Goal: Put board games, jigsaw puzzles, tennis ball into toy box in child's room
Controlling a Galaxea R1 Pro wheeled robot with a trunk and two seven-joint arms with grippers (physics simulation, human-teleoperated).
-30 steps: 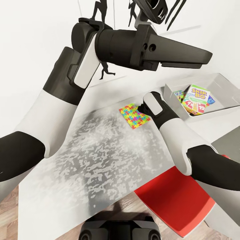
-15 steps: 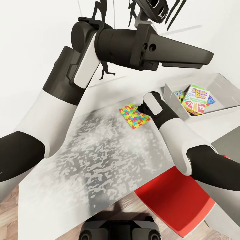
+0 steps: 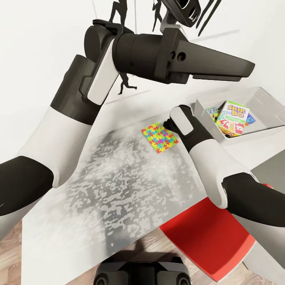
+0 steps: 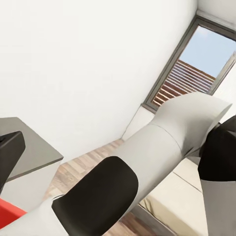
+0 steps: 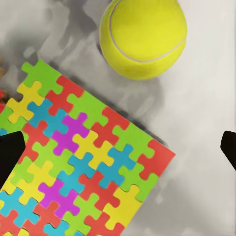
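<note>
A jigsaw puzzle [image 3: 159,137] [image 5: 73,167] lies flat on the light grey table [image 3: 118,178], and the tennis ball [image 5: 142,37] sits just off its corner. Right above them hangs my right gripper [image 5: 119,150], open, its dark fingertips [image 5: 10,152] wide apart over the puzzle's corner. In the head view my right wrist [image 3: 182,122] covers the ball. The toy box [image 3: 263,97] stands at the table's far right and holds the SKIP-BO board game [image 3: 233,116] on top of other colourful toys. My left arm [image 3: 178,59] is raised high across the view, and whether its fingers are apart is unclear.
A red chair seat [image 3: 206,233] juts out under the table's near edge on the right. A white wall with black silhouette pictures runs behind the table. The left wrist view looks past my arm to a cream bed [image 4: 196,196] and a shuttered window [image 4: 191,83].
My left forearm has stayed in place. The right wrist has shifted a touch toward the toy box; puzzle and box contents have stayed put.
</note>
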